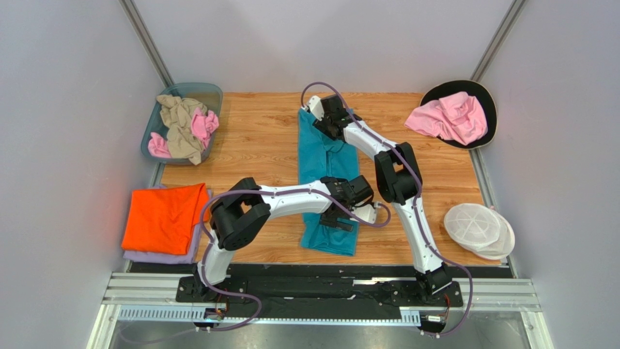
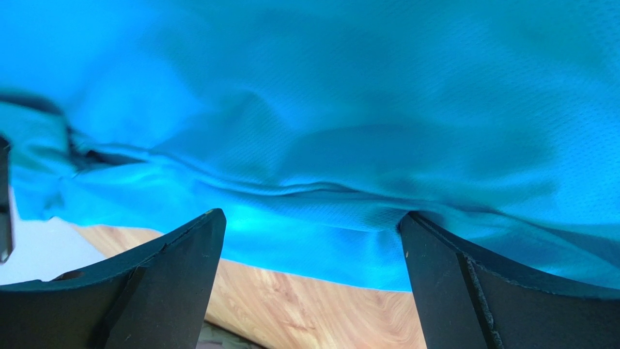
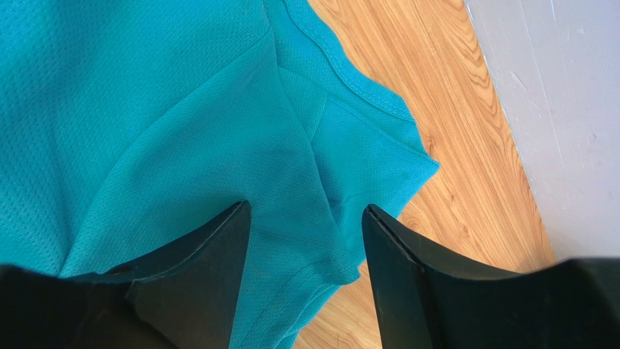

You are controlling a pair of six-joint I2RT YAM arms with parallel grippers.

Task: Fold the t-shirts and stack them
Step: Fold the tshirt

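The left end effector is released, its two dark fingers spread wide and low over the near end of the teal t-shirt, whose hem lies just ahead of the fingertips with bare wood below it. The shirt is a long narrow strip, folded lengthwise, running away down the middle of the wooden counter. At its far end the right end effector hovers part-way spread, one finger on each side of a sleeve that lies flat on the wood, not pinched. Well to the left of the left end effector, at the counter's edge, a folded orange t-shirt sits on a folded lavender t-shirt. To its right, near the counter's near corner, rests a white cap. Left of the right end effector, in the far corner, a blue-grey bin holds a crumpled beige t-shirt and pink cloth. To its right, a crumpled pink t-shirt lies on a round black tray.
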